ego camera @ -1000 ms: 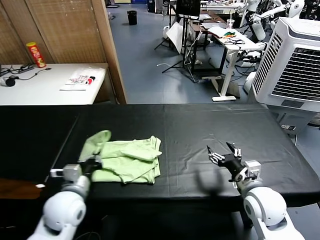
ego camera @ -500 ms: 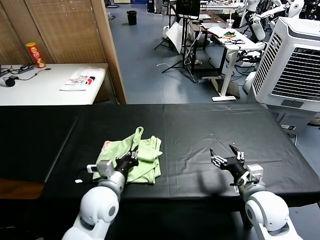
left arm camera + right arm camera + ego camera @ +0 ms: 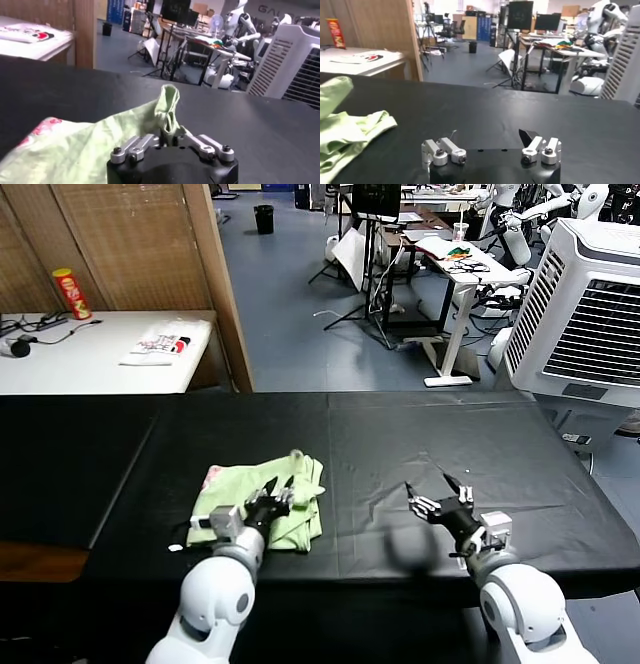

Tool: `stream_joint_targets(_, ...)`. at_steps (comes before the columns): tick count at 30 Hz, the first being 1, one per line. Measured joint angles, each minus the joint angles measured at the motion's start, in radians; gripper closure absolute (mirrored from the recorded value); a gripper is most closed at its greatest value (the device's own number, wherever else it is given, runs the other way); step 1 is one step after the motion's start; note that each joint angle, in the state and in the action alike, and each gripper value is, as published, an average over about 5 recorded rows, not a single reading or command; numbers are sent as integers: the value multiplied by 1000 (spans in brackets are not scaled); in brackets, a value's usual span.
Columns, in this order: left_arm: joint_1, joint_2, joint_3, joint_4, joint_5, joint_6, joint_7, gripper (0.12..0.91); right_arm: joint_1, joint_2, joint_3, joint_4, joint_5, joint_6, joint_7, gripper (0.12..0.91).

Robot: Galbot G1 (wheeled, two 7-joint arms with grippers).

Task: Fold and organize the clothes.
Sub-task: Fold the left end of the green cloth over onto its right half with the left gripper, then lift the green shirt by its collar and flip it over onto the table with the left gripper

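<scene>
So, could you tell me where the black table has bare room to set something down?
Bare cloth lies between the green shirt and the right gripper, along the far edge of the table, and left of the shirt. It is crowded where the left gripper sits over the shirt.

Head camera is looking down from above at the black desk (image 3: 400, 434); both wrist cameras are riding low and close behind their hands, facing the room beyond, all three sharing the green shirt (image 3: 255, 499)
</scene>
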Motion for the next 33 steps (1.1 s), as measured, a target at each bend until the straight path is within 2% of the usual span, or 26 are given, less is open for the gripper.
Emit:
stream_joint_targets(4, 19, -4, -23, -48, -73, -35, 32, 284, 34, -13, -66, -15, 30, 2, -38, 227)
stream_joint_targets(5, 27, 2, -32, -62, -74, -46, 42, 259, 46, -16, -88, -20, 37, 2, -47, 227)
stream_joint_targets(8, 54, 39, -65, -92, -41, -75, 57, 236, 93, -21, -164, -40, 44, 2, -64, 227)
stream_joint_targets(14, 112, 123, -152, -96, 45, -104, 57, 232, 224, 2, -347, -94, 9, 0, -80, 227)
stream_joint_targets(21, 149, 136, -201, -80, 89, -117, 57, 232, 362, 51, -543, -173, -77, -25, -91, 227)
stream_joint_targets(27, 155, 137, -211, -64, 97, -123, 57, 232, 404, 94, -632, -217, -187, -85, -45, 227)
stream_joint_targets(33, 147, 137, -215, -44, 98, -130, 58, 232, 369, 93, -615, -181, -316, -165, 58, 227)
